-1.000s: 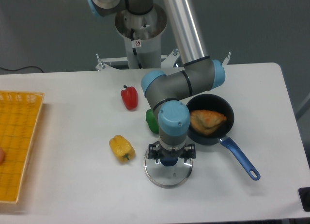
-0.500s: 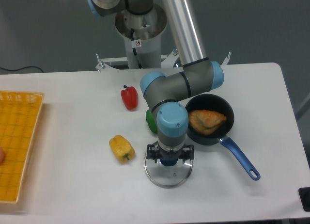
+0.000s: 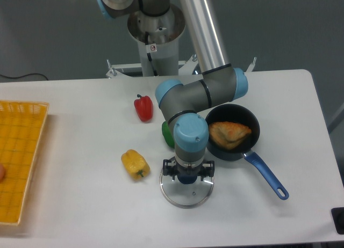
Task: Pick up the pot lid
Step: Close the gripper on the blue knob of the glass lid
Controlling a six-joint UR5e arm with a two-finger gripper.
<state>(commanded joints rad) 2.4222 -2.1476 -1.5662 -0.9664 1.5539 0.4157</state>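
The gripper [image 3: 189,169] has shifted slightly, open over the round lid [image 3: 181,195], knob [image 3: 187,179] upward.

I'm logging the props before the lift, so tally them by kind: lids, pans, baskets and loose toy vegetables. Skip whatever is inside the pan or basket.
Pot lids: 1 (glass lid)
Pans: 1 (black frying pan)
Baskets: 1 (yellow basket)
Loose toy vegetables: 3 (red pepper, green vegetable, yellow vegetable)
Total: 6
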